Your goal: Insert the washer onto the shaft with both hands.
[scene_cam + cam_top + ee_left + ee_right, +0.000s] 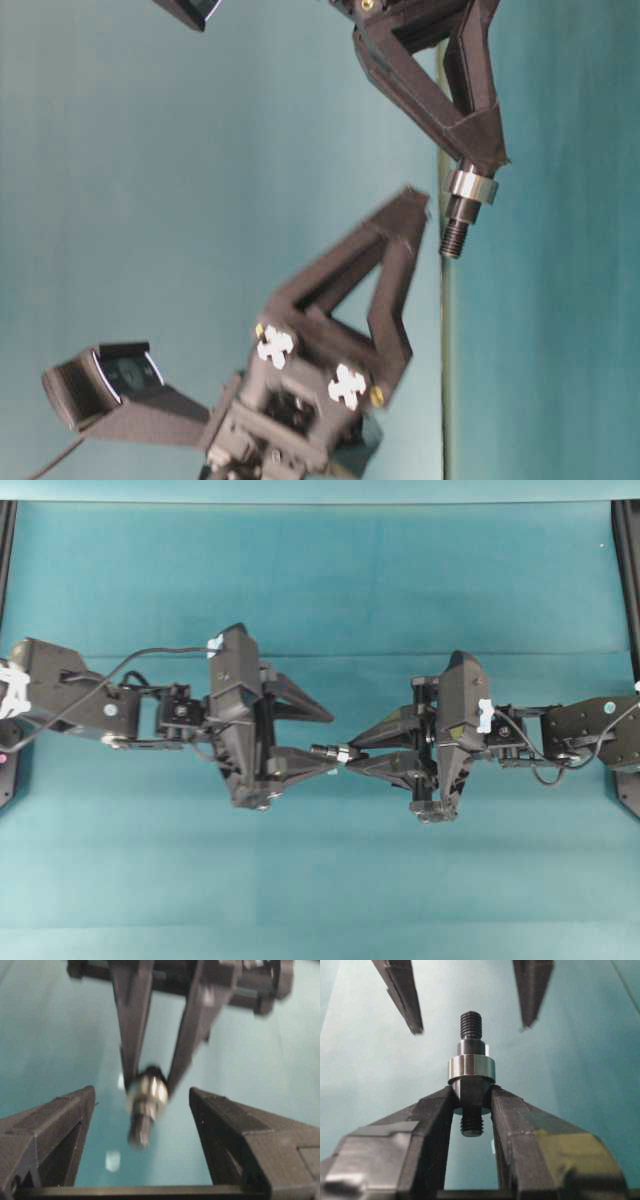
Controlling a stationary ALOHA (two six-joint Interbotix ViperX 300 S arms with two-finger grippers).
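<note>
My right gripper (347,755) is shut on the thick lower part of the dark shaft (471,1030), which points toward my left gripper. The silvery washer (471,1068) sits round the shaft, right against the right fingertips (437,1110). Shaft (458,225) and washer (471,186) also show in the table-level view, held above the cloth. My left gripper (333,740) is open and empty. Its fingers (60,1125) stand on either side of the shaft's threaded end (140,1127), apart from it. The washer (147,1094) looks blurred in the left wrist view.
A teal cloth (320,880) covers the table. Black frame posts stand at the left edge (6,540) and the right edge (628,570). Small whitish specks (113,1160) lie on the cloth under the grippers.
</note>
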